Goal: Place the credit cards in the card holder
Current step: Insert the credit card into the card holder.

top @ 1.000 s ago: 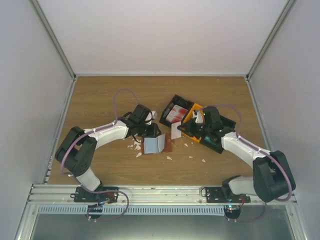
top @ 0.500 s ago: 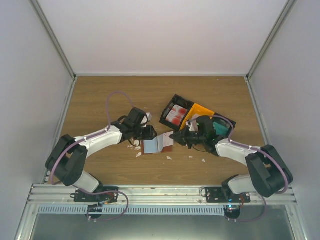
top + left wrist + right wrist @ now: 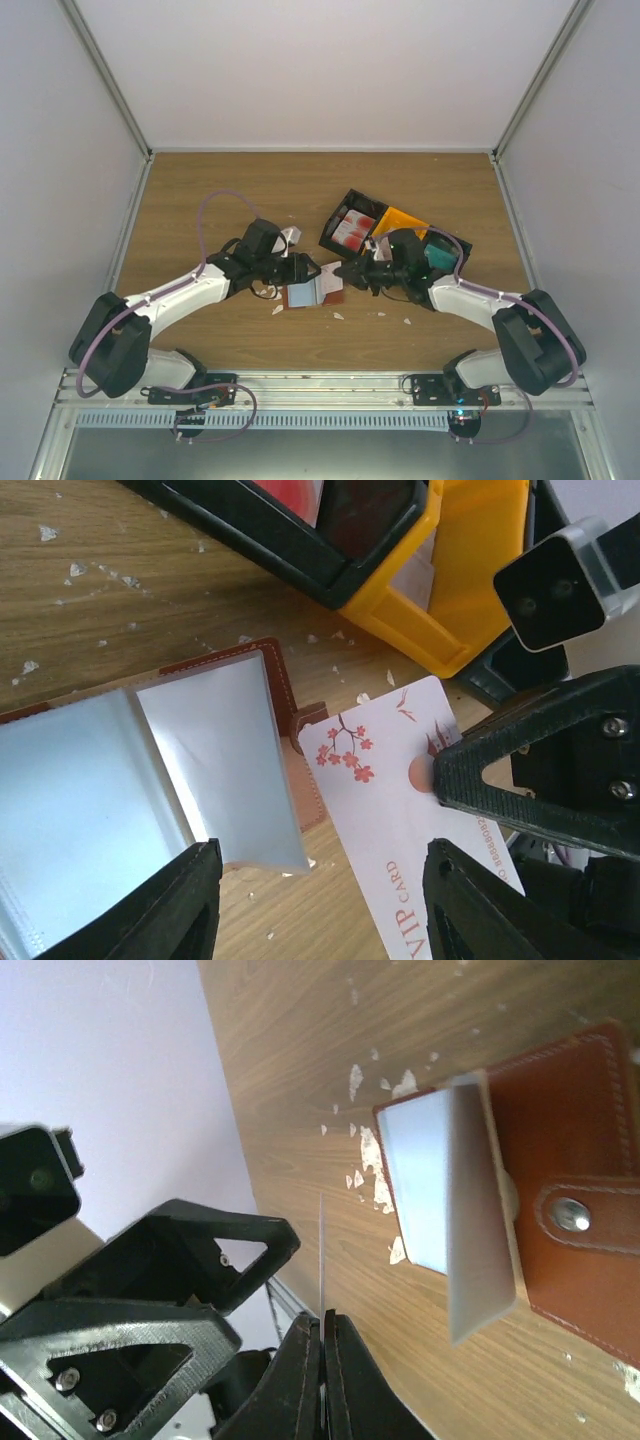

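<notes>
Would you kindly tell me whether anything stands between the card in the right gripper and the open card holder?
Nothing visible does. The pale card, pinched in the right gripper, is held over the card holder at its snap-tab edge, with only air between them. A pale sleeve stands raised there.

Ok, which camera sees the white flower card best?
Left wrist: the white flower card shows face-on, blossoms and VIP lettering readable. Right wrist sees only its thin edge; top external shows a tiny pale sliver.
</notes>
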You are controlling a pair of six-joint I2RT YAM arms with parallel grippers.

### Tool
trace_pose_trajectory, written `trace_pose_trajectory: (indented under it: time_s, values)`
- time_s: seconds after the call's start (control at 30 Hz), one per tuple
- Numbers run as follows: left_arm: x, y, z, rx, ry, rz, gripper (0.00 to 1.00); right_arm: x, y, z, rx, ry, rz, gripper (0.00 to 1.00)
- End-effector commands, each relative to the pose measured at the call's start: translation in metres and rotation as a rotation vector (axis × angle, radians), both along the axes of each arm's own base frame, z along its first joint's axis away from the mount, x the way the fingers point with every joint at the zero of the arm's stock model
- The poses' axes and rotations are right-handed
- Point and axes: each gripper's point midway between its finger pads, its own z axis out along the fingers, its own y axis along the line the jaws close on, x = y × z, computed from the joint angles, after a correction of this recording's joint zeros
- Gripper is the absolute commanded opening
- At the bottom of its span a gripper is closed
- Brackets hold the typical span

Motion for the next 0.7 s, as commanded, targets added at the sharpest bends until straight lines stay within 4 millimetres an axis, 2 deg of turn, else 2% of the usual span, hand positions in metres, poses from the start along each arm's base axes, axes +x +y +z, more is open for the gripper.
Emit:
trace_pose_trajectory:
  time_s: [0.0,0.17,0.37,0.47,0.57,0.67]
  values:
    - [0.001,0.001,0.003,-0.037,-0.008,0.021,0.57,0.006,0.016,0.019,-0.039,-0.153,0.077,0.0]
    - [0.0,0.009,-0.015,-0.002,0.013,0.051,0.45,0.011,0.036,0.013,-0.136,-0.273,0.18,0.0]
    - [0.006,0.03,-0.037,0.075,0.026,0.122,0.35,0.024,0.055,-0.01,-0.249,-0.306,0.231,0.01]
    - [0.005,0.035,-0.048,0.091,0.045,0.124,0.32,0.03,0.054,-0.024,-0.308,-0.299,0.212,0.0]
    - [0.004,0.035,-0.057,0.097,0.058,0.099,0.3,0.038,0.043,-0.041,-0.386,-0.299,0.163,0.01]
    - [0.004,0.036,-0.066,0.109,0.077,0.093,0.29,0.036,0.038,-0.057,-0.42,-0.308,0.175,0.01]
